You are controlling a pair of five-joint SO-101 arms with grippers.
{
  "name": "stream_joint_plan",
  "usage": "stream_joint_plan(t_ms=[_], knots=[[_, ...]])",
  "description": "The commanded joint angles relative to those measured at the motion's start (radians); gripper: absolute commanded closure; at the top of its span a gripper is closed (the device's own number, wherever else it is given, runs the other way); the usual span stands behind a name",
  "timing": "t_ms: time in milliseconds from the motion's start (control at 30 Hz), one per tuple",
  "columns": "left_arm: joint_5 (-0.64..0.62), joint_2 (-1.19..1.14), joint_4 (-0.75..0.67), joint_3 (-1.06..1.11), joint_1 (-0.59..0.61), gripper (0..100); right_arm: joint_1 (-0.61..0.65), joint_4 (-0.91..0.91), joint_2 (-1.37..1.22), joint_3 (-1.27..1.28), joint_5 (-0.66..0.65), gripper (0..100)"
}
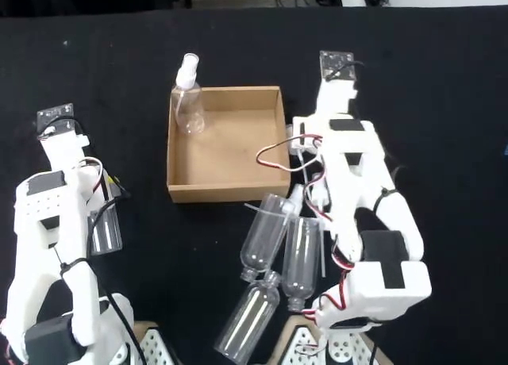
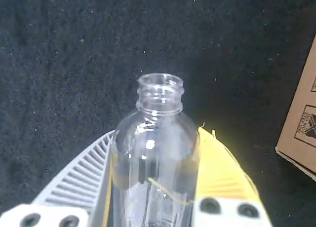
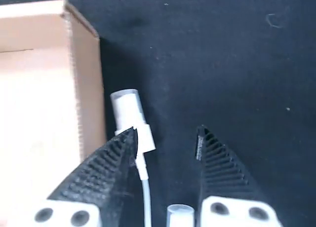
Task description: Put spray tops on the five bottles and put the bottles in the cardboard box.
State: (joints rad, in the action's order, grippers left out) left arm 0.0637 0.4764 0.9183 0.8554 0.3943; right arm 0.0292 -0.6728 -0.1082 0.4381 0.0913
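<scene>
My left gripper (image 2: 158,134) is shut on a clear bottle (image 2: 157,138) with a bare, open neck; it sits left of the cardboard box (image 1: 181,192), and the bottle (image 1: 105,230) shows there under the left gripper (image 1: 103,220). My right gripper (image 3: 165,138) is open beside the box's right wall, its dark finger (image 3: 111,160) touching a white spray top (image 3: 129,119) that lies on the cloth with its tube trailing. A capped bottle (image 1: 189,101) stands in the box's far left corner. Three uncapped bottles (image 1: 266,232) lie in front of the box beside the right arm.
The black cloth (image 1: 429,79) covers the table. The box wall (image 3: 44,89) stands close to my right gripper's dark finger. Red and white cables (image 1: 278,152) loop from the right arm over the box's right rim. Both arm bases sit at the near edge.
</scene>
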Motion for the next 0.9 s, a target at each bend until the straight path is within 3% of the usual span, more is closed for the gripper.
stream_joint_plan(t_ms=[0,567,867], knots=[[-0.009,0.043,-0.015,-0.015,-0.013,95,0.025,-0.009,0.045,-0.053,0.009,81.8],[-0.009,0.038,-0.015,-0.015,-0.013,95,0.063,-0.008,-0.027,-0.053,-0.069,81.8],[-0.009,0.037,-0.015,-0.015,-0.013,95,-0.063,-0.008,-0.028,-0.053,-0.069,81.8]])
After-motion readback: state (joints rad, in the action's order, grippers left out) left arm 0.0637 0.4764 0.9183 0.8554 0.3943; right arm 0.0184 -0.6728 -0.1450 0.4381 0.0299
